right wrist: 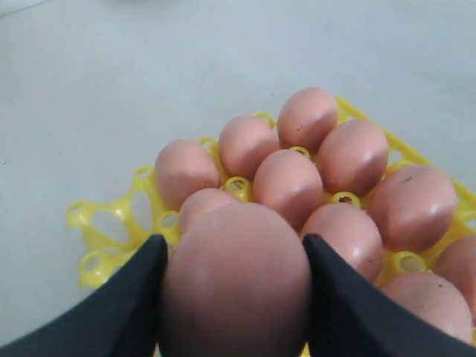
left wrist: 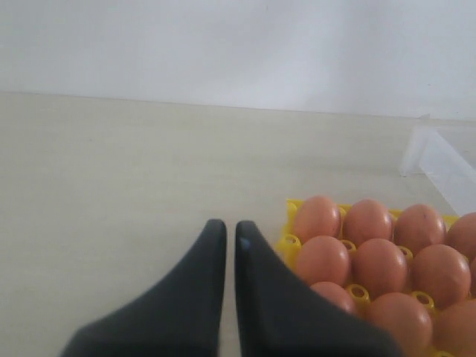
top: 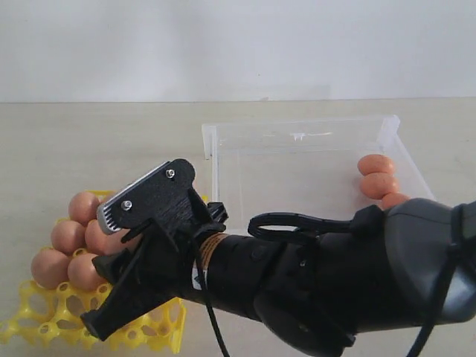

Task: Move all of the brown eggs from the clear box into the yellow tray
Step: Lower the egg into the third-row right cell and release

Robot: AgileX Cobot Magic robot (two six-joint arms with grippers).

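My right gripper reaches across over the yellow tray and is shut on one of the brown eggs, a black finger on each side of it. The held egg hangs just above several brown eggs seated in the tray's cups. Empty cups show at the tray's near corner. Three more eggs lie at the right end of the clear box. My left gripper is shut on nothing, beside the tray's corner, and does not show in the exterior view.
The right arm's black body stretches across the front of the clear box and hides its near wall. A corner of the box shows beyond the tray in the left wrist view. Pale tabletop lies to the left of the tray.
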